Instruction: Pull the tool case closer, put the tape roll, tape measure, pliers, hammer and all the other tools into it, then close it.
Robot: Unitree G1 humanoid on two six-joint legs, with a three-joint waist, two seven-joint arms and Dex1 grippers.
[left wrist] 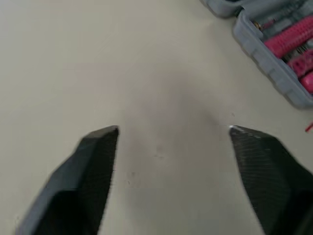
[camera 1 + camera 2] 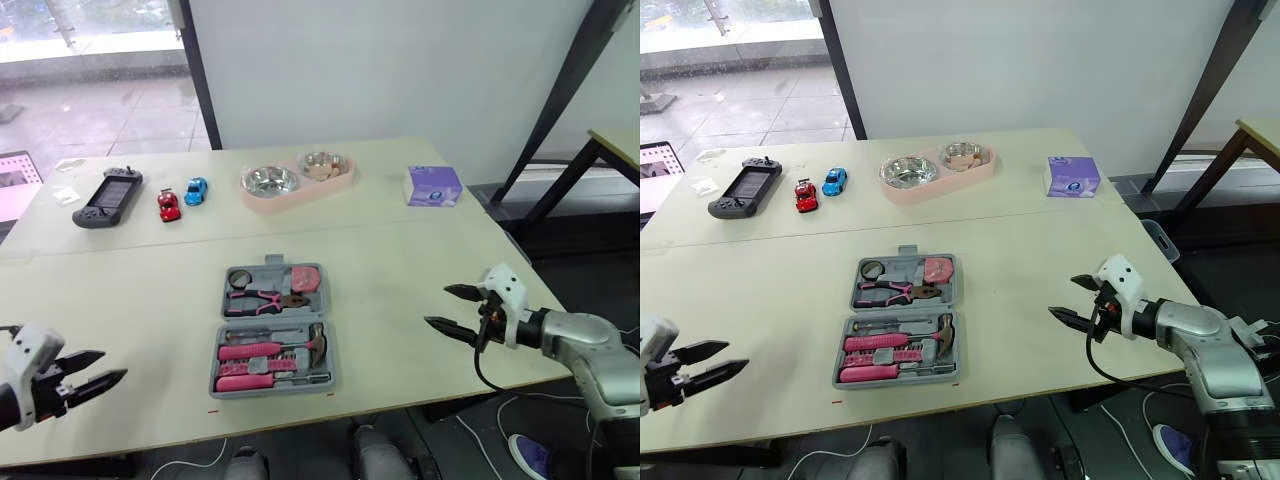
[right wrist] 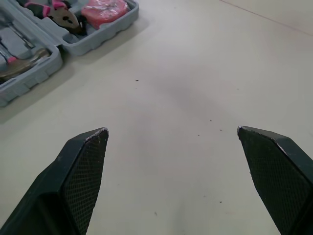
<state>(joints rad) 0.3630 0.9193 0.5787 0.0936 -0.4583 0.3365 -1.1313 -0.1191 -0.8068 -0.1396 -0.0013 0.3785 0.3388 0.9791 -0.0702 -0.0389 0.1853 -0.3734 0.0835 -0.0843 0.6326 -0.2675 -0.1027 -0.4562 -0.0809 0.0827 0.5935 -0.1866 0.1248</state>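
Note:
The grey tool case (image 2: 327, 352) lies open in the middle of the table, near the front edge. Its far half holds the tape roll (image 2: 240, 277), the pink tape measure (image 2: 305, 279) and the pink-handled pliers (image 2: 262, 301). Its near half holds the hammer (image 2: 275, 349) and several pink-handled tools. My left gripper (image 2: 102, 370) is open, low over the table left of the case, with nothing between its fingers. My right gripper (image 2: 451, 309) is open and empty right of the case. A corner of the case (image 1: 274, 54) shows in the left wrist view, and its right end (image 3: 73, 36) in the right wrist view.
Along the far side of the table sit a black game controller (image 2: 107, 197), a red toy car (image 2: 168, 205), a blue toy car (image 2: 195, 190), a pink double pet bowl (image 2: 295, 180) and a purple tissue pack (image 2: 433, 186). Another table (image 2: 615, 145) stands at the far right.

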